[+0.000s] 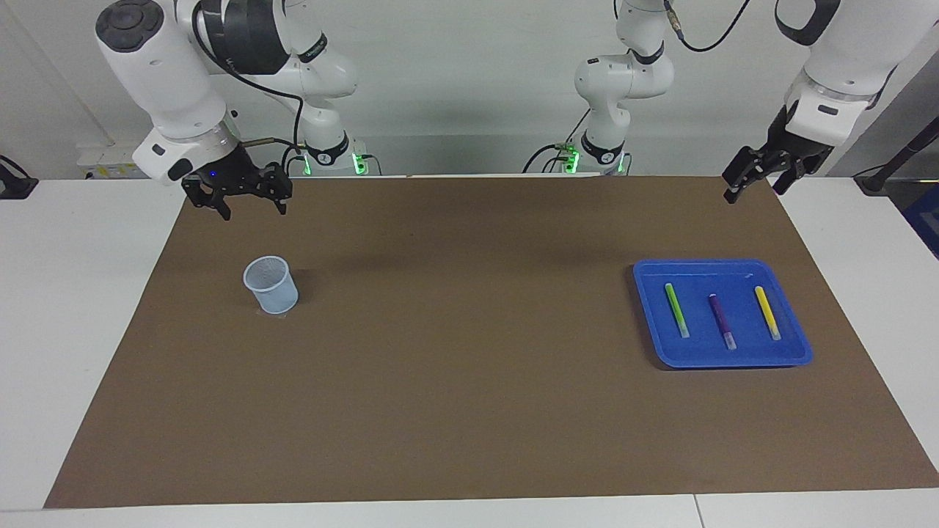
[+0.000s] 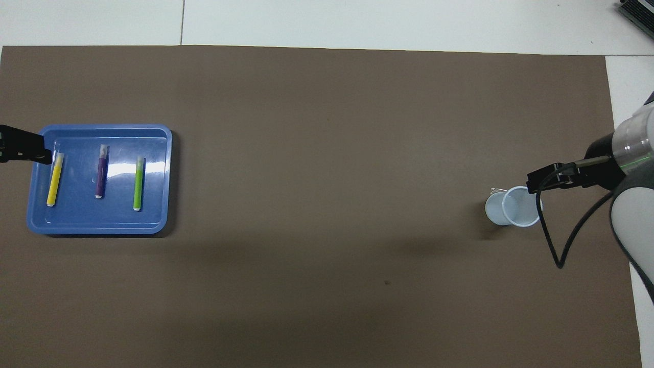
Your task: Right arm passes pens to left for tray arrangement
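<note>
The blue tray (image 1: 722, 361) (image 2: 97, 230) lies on the brown mat toward the left arm's end of the table. In it three pens lie side by side and apart: a green pen (image 1: 676, 310) (image 2: 138, 184), a purple pen (image 1: 721, 321) (image 2: 101, 178) and a yellow pen (image 1: 767, 312) (image 2: 54, 180). My left gripper (image 1: 753, 191) (image 2: 30, 152) hangs high over the mat's corner, well above the tray, open and empty. My right gripper (image 1: 253, 211) (image 2: 541, 182) waits open and empty in the air above the mat beside the cup.
A small pale-blue mesh cup (image 1: 271, 284) (image 2: 513, 207) stands upright on the mat toward the right arm's end. The brown mat (image 1: 455, 330) covers most of the white table. A black cable (image 2: 554, 240) loops down from the right wrist.
</note>
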Action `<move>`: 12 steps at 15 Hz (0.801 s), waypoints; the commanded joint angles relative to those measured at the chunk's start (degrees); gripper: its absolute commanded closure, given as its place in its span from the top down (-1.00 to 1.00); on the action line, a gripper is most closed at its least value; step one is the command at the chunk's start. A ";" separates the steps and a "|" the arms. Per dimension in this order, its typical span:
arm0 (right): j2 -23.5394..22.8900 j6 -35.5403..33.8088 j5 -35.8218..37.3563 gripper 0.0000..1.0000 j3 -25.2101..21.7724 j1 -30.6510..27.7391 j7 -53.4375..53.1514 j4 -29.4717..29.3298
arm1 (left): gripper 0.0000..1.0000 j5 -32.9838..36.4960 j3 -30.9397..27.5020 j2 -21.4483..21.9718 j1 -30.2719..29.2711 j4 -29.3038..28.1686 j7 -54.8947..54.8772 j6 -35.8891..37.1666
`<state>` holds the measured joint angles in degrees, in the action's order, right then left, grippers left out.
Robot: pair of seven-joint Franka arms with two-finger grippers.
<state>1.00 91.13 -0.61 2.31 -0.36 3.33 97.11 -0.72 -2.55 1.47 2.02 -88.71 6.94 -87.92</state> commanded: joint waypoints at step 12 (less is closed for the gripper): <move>-0.21 -1.39 0.87 1.00 0.51 -0.61 -0.87 -0.79 | 1.00 -1.04 -0.52 4.42 1.41 -8.23 0.18 -4.71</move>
<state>1.00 91.12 -0.61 2.34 -0.36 3.33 97.12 -1.21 -2.45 4.04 2.69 -93.68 6.94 -90.52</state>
